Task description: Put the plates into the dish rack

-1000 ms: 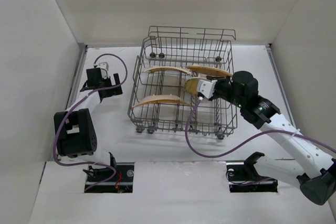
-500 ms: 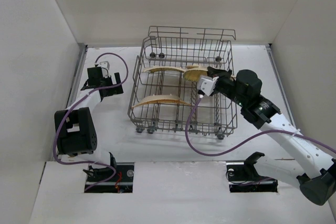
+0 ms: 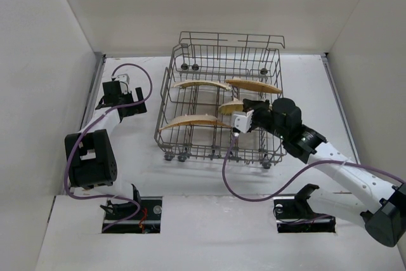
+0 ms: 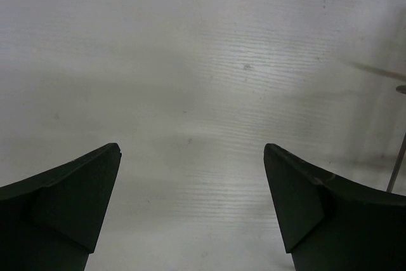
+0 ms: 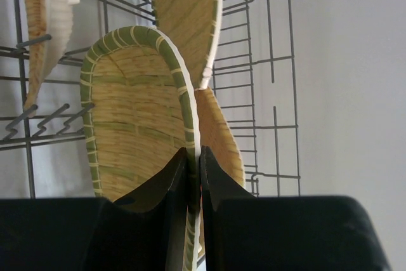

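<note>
1. dish rack sits mid-table, long side running across the overhead view, with the taller rail on its 12 o'clock side.
2. right gripper: jaws pinched tight on the rim of the held plate, one finger on each face.
3. the held plate stands on edge. wrist view shows a woven straw-coloured face with a green border.
4. overhead view: the held plate is inside the dish rack, roughly 3 o'clock of the rack's centre. the right arm reaches in over the rim from about 4 o'clock.
5. three more plates stand on edge in the rack, each a thin curved sliver from above:
   - rear-left plate at 11 o'clock of centre
   - rear-right plate at 1 o'clock
   - front-left plate at 7 o'clock
6. the held plate is near the rear-right plate, on its 6 o'clock side. a gap shows between them from above. cannot tell whether its lower edge is seated between tines.
7. left gripper: jaws wide apart with nothing between them, only bare table beneath.
8. overhead view: the left gripper is out at 9 o'clock of the rack, well apart from it.
9. purple cable loops from the right wrist over the table on the rack's 6 o'clock side.
</note>
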`<state>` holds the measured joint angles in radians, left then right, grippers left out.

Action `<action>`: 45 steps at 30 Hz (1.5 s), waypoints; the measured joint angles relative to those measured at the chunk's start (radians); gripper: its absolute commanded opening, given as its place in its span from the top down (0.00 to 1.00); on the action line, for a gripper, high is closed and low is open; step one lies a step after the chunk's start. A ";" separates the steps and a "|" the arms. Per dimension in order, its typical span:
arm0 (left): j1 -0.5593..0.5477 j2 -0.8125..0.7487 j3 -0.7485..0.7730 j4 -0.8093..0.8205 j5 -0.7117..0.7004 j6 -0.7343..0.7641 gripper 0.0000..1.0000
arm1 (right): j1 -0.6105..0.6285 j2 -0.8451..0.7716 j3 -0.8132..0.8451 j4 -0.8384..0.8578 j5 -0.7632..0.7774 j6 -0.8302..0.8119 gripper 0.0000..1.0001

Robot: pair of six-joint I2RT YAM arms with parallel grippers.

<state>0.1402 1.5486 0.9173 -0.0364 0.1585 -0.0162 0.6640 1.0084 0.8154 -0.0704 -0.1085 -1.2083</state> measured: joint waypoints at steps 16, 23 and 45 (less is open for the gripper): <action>0.006 0.027 0.031 -0.002 0.011 0.000 0.02 | 0.026 -0.053 -0.153 0.046 0.037 -0.014 0.92; 0.005 0.044 0.044 -0.004 0.011 0.000 0.02 | 0.046 -0.111 -0.217 0.056 0.064 0.000 0.46; -0.048 0.023 0.056 -0.011 0.000 0.016 0.00 | -0.232 -0.211 -0.015 0.090 0.226 0.216 0.01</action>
<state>0.0925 1.5719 0.9730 -0.0471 0.1581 -0.0006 0.4320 0.7971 0.8005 0.0193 0.1173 -0.9928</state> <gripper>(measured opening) 0.997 0.921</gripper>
